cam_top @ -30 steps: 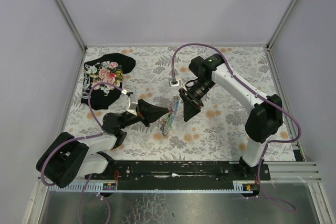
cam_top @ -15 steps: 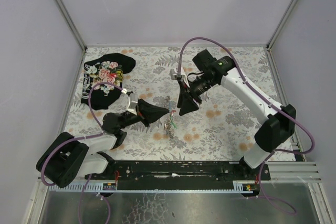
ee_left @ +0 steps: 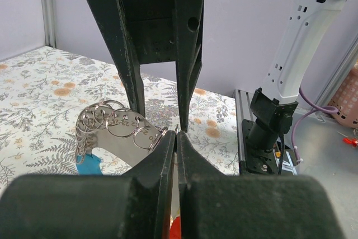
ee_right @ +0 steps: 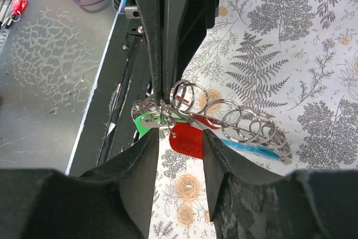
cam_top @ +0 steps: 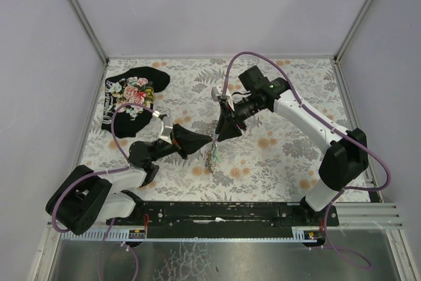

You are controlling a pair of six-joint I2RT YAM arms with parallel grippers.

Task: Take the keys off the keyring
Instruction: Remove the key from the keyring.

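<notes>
Zero bright-headed metal keys (ee_right: 189,143) are off the thin silvery keyring (ee_left: 120,127); left jaws pinch it shut above the table (cam_top: 289,156); right jaws, part open, straddle the keyring's end.

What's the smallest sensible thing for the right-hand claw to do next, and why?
Probably close the right gripper on the keyring. Its jaws stand open with the keyring's end between them, while the left gripper is shut, pinching the keyring beside the keys. A firm grip looks needed before any pulling or twisting.
</notes>
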